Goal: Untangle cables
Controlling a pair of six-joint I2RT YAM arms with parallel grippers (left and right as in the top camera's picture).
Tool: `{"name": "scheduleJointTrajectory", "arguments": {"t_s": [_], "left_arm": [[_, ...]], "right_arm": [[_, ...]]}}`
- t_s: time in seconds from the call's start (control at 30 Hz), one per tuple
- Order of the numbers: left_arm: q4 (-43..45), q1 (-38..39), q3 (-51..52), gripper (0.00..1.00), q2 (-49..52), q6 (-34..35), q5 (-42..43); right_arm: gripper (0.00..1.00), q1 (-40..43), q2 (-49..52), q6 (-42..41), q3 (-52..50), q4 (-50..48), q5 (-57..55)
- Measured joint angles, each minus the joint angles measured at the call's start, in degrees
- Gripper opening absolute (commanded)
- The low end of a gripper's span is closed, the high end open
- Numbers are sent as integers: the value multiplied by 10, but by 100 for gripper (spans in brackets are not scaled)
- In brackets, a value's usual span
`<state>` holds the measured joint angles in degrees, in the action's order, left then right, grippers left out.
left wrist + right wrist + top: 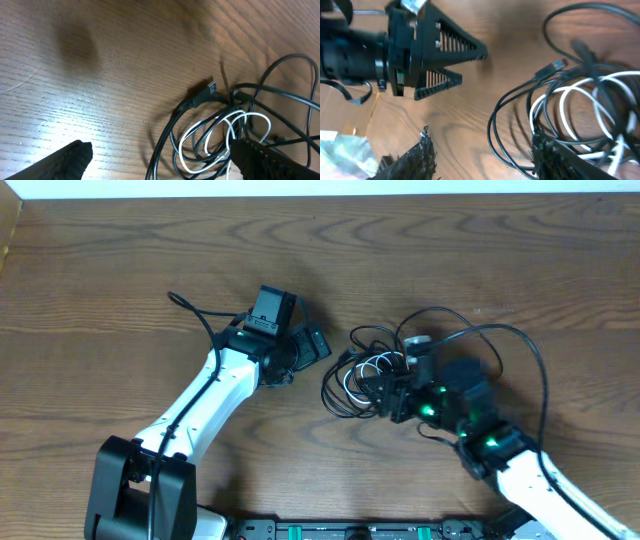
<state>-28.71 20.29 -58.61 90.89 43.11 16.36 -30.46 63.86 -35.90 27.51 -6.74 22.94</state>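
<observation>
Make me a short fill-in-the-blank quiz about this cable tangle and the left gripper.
1. All the cables are black except one, which is ___.
2. They lie on a ___ table.
3. The left gripper holds nothing, and its jaws are ___.
4. The USB plug with the blue tip ends a ___ cable.

Missing words: white; wooden; open; black.

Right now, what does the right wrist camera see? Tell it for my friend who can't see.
A tangle of black and white cables lies on a wooden table at right. The right gripper shows at the bottom, fingers apart, one over the tangle; the left gripper points in, open, from upper left.
</observation>
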Motion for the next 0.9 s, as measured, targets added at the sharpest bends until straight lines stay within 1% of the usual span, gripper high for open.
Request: {"name": "scheduleJointTrajectory", "arguments": {"t_s": [0.1,0.2,0.37,0.47,0.53,0.67,0.83,0.9], "left_arm": [[-5,0,0,95,0,2,0],[-7,0,0,95,0,2,0],[-7,0,0,95,0,2,0],[-7,0,0,95,0,2,0],[-9,0,0,95,0,2,0],[-11,0,0,95,0,2,0],[-11,0,0,95,0,2,0],[-11,0,0,95,0,2,0]], "right_arm": [[60,-26,29,4,0,-18,-44],[57,-38,64,6,1,-22,-87],[49,-39,134,6,7,-60,-137],[45,-40,174,9,29,-58,-162],[40,-40,194,10,50,-53,-172],[38,-40,228,12,104,-9,-185],[32,-39,242,14,131,53,-189],[32,-39,242,8,131,80,-191]]}}
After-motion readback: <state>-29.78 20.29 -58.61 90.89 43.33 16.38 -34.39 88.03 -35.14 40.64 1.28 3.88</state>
